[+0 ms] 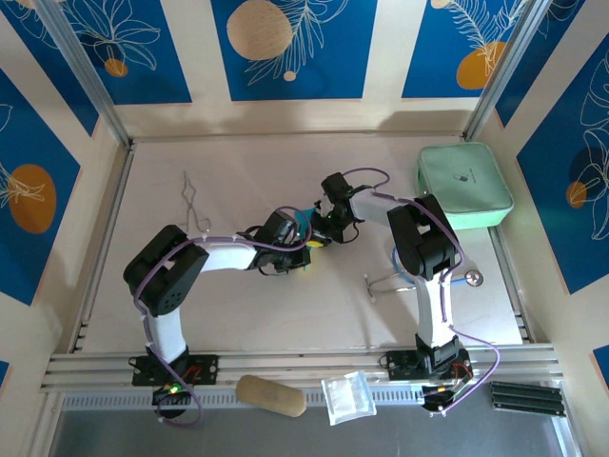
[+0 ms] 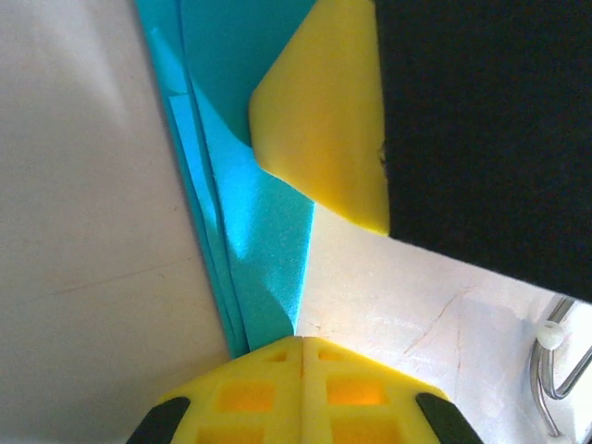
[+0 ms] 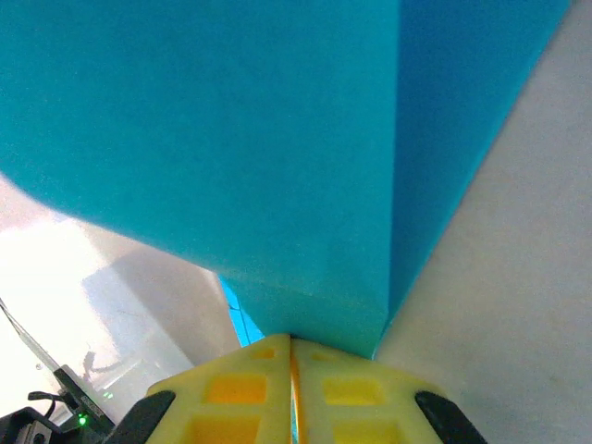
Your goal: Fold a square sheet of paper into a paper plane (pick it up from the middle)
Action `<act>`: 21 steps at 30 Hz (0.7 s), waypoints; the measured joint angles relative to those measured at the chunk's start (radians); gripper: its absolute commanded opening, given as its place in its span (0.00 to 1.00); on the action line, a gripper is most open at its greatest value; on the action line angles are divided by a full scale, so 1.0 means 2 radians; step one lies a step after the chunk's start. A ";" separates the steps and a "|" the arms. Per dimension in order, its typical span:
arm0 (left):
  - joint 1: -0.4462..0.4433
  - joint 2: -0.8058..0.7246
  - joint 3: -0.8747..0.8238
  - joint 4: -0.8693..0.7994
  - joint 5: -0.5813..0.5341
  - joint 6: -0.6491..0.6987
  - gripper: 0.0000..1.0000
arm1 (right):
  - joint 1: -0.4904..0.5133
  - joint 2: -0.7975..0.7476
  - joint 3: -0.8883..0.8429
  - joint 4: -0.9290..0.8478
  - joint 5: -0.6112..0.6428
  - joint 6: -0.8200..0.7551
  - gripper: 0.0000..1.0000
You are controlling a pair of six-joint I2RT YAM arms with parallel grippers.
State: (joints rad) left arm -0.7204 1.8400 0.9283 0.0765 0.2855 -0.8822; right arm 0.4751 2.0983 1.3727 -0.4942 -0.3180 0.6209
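Teal paper (image 2: 264, 222): your left claw (image 2: 302, 344) and right claw (image 3: 291, 342) are both clamped tight on it. Long axis runs straight out from left claw; nose direction unclear.

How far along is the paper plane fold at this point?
Done: the teal paper shows creases and stacked layers. In hand: left gripper and right gripper both pinch it, jaws shut. Left: no finished dart shape is visible, so further folds likely remain.

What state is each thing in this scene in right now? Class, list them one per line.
teal paper: creased into layers, pinched by both grippers.
left gripper: shut on the teal paper.
right gripper: shut on the teal paper.
mint-green pouch: lying flat, seemingly closed.
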 measured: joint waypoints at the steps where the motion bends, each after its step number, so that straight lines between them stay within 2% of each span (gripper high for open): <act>1: 0.000 0.000 -0.001 0.001 0.000 0.000 0.00 | 0.000 0.000 0.001 -0.001 0.000 0.000 0.11; 11: -0.003 -0.026 -0.039 0.018 -0.005 -0.006 0.00 | 0.003 0.005 0.010 -0.016 0.002 0.004 0.11; 17: -0.008 -0.072 -0.051 -0.045 -0.003 -0.009 0.03 | 0.004 0.005 0.011 -0.017 0.002 0.008 0.10; 21: -0.008 -0.078 -0.042 -0.049 -0.005 -0.011 0.03 | 0.004 0.003 0.008 -0.015 0.002 0.019 0.10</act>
State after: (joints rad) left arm -0.7361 1.6833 0.8436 -0.0212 0.2749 -0.9035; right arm 0.4839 2.1036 1.3895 -0.5247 -0.3130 0.6579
